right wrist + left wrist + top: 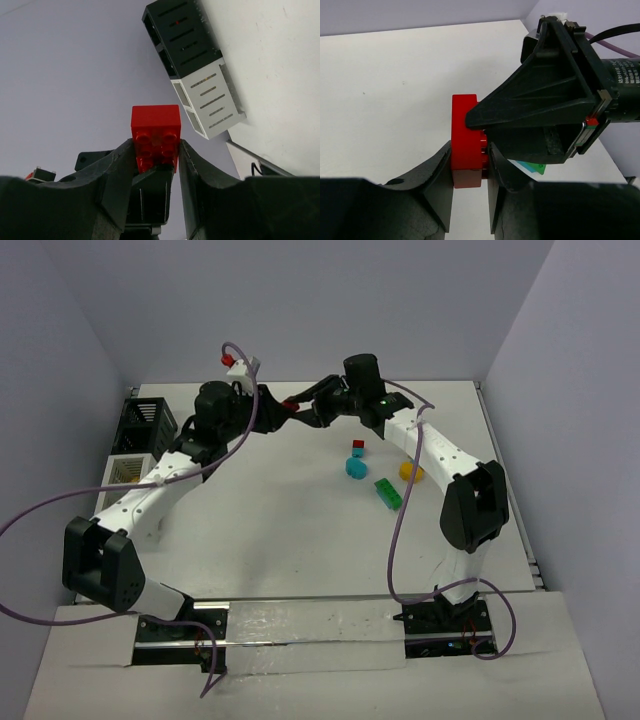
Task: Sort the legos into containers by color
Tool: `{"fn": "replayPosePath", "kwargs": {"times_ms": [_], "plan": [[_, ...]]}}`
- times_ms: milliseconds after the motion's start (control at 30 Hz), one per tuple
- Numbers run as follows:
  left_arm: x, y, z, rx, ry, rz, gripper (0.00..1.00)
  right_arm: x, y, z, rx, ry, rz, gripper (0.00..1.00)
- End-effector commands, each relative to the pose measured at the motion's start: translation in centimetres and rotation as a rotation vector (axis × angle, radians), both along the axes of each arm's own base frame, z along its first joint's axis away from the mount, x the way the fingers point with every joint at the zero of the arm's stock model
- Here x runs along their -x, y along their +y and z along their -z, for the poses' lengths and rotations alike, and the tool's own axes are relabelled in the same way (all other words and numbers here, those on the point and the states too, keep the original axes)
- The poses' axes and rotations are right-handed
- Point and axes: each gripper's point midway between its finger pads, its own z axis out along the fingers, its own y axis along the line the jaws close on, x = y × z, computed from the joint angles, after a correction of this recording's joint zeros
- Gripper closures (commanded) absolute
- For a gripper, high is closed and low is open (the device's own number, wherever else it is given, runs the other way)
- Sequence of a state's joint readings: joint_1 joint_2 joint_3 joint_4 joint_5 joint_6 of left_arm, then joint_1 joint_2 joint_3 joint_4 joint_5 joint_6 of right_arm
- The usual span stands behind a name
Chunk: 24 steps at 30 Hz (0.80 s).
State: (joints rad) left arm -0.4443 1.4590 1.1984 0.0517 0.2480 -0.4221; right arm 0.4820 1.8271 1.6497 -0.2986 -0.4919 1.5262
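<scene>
Left gripper [469, 160] clamps the red brick [462, 120], right gripper is opening around it; open right fully only once left holds firmly.

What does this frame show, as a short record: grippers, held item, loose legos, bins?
left gripper: closed on the red brick, held up off the table
right gripper: opening around the same brick, facing the left one
loose legos: small red piece, cyan piece, green brick, yellow piece, right of table centre
bins: black bin and white bin, side by side at the left edge
bin contents: not clear
</scene>
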Motion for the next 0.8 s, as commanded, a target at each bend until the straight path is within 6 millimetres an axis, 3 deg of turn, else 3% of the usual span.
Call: {"fn": "replayPosePath", "kwargs": {"times_ms": [0,67,167,267,300,367,467,600,767], "plan": [[-1.7,4.9,-2.9,-0.030,-0.044,-0.076,1.00,-0.5,-2.0,-3.7,0.011,-0.179,0.008,0.12],[-2.6,8.4,-3.6,-0.071,-0.047,-0.101,1.00,-1.1,-3.1,-2.7,0.060,-0.217,0.009,0.01],[-2.7,14.0,-3.3,-0.180,0.034,-0.117,1.00,-2.1,-5.6,-0.7,0.132,-0.247,0.020,0.00],[-2.4,18.8,-1.9,-0.285,0.125,-0.121,1.00,-2.6,-7.2,0.0,0.168,-0.277,0.030,0.00],[-2.5,21.8,-2.7,-0.335,0.121,-0.148,1.00,-3.0,-8.0,0.1,0.187,-0.297,0.033,0.00],[-2.7,26.6,-2.4,-0.410,0.149,-0.212,1.00,-3.1,-8.5,0.0,0.203,-0.321,0.030,0.00],[-3.1,31.9,-1.2,-0.458,0.227,-0.275,1.00,-3.3,-8.9,-0.1,0.219,-0.352,0.018,0.00],[-4.6,35.4,1.0,-0.470,0.329,-0.289,1.00,-3.3,-8.8,0.1,0.213,-0.364,0.001,0.00],[-6.6,38.0,2.4,-0.483,0.366,-0.324,1.00,-3.3,-9.1,0.3,0.227,-0.391,-0.018,0.00]]}}
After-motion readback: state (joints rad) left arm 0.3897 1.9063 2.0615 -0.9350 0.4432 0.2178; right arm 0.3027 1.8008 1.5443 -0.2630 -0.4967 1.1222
